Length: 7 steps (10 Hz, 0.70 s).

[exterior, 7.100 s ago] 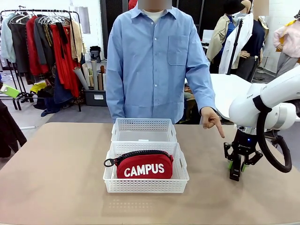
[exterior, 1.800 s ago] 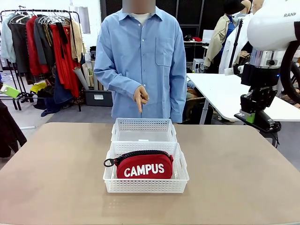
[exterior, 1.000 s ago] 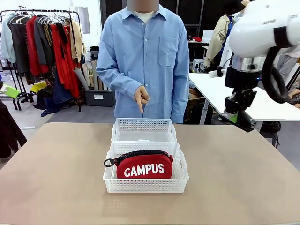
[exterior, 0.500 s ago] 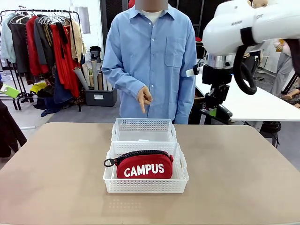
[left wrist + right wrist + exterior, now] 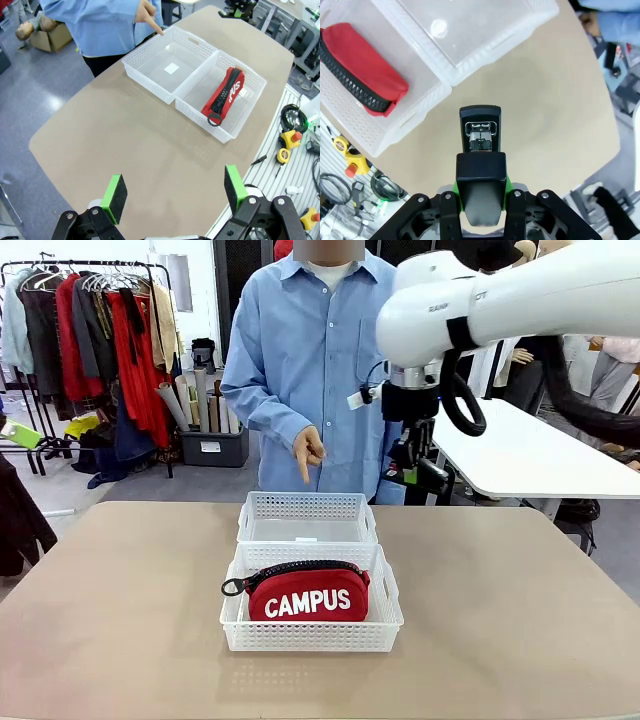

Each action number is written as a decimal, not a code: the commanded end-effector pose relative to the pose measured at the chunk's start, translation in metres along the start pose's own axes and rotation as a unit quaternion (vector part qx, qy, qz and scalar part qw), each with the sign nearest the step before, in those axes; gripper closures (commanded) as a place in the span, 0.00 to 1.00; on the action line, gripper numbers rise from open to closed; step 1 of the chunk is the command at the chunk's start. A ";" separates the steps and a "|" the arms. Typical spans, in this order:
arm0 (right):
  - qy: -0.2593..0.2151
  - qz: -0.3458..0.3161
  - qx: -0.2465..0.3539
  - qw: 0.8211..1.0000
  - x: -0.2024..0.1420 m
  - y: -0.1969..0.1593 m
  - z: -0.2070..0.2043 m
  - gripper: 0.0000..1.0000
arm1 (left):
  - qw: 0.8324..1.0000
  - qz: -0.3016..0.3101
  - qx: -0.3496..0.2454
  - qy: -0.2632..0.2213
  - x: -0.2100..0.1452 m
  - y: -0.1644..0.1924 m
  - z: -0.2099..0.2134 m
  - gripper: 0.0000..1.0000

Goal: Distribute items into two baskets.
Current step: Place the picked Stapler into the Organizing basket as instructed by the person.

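Above the surface beside the empty basket (image 5: 470, 30), my right claw (image 5: 481, 196) clamps the stapler (image 5: 480, 150); released here, it misses the basket.

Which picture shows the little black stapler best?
The right wrist view: the stapler sits in the picture's middle, clamped in the right gripper, its metal staple channel showing. In the front view it is just a small dark shape under the raised arm. The left wrist view looks at the baskets instead.

The baskets (image 5: 308, 517) are white holey plastic with see-through bottoms. Inside one, the pouch (image 5: 308, 593) is soft red cloth. The stapler (image 5: 480, 145) is smooth black plastic.
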State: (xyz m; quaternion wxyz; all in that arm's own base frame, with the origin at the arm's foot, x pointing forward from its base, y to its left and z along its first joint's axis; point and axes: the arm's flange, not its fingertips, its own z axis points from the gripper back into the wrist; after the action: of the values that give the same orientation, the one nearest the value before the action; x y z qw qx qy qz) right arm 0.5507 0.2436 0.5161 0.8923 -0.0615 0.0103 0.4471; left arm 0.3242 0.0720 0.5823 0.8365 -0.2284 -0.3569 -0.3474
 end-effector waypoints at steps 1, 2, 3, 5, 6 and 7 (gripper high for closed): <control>-0.010 0.042 -0.013 0.999 0.024 -0.005 0.000 1.00 | 1.000 -0.001 -0.001 -0.003 0.000 0.000 0.000 0.00; -0.015 0.055 -0.010 0.998 0.038 -0.002 -0.005 1.00 | 1.000 -0.001 -0.001 -0.003 0.000 0.000 0.000 0.00; -0.017 0.062 -0.011 0.998 0.051 0.000 -0.009 1.00 | 1.000 -0.001 -0.001 -0.003 0.000 0.000 0.000 0.00; -0.022 0.096 -0.004 0.995 0.076 0.008 -0.015 1.00 | 1.000 -0.001 -0.001 -0.003 0.000 0.000 0.000 0.00; -0.027 0.112 -0.003 0.993 0.086 0.012 -0.018 1.00 | 1.000 -0.001 -0.001 -0.003 0.000 0.000 0.000 0.00; -0.034 0.128 -0.007 0.991 0.093 0.016 -0.019 1.00 | 1.000 -0.001 -0.001 -0.003 0.000 0.000 0.000 0.00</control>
State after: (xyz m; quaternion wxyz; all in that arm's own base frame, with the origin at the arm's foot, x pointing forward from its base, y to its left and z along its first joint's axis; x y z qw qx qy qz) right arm 0.5852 0.3201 0.4817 0.8452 -0.0351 -0.0034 0.5333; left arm 0.3242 0.0720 0.5823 0.8366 -0.2283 -0.3569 -0.3473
